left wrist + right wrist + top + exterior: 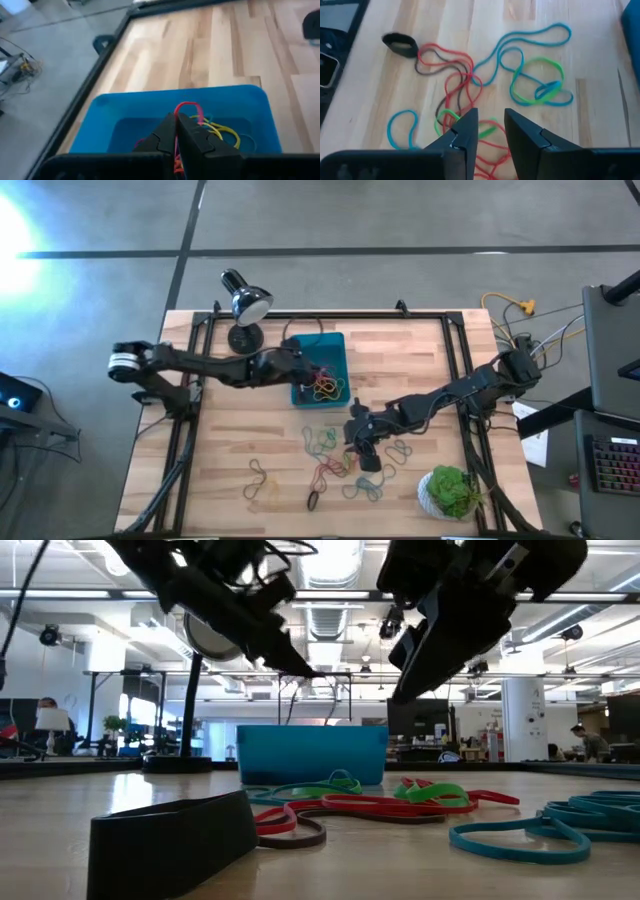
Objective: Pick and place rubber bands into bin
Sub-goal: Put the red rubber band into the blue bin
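Teal-blue bin (pixel 334 345); red, green, blue rubber bands (pixel 520 80).

Wooden table (pixel 420 370): bands (pixel 335 460), bin (pixel 335 345), lamp (pixel 243 305)

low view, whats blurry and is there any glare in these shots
Low view: the black band nearest the lens is soft, and both arms show as dark shapes against bright ceiling lights. High view: a white glare patch sits on the floor at the left edge. Left wrist view: the bin and the left gripper look slightly soft.
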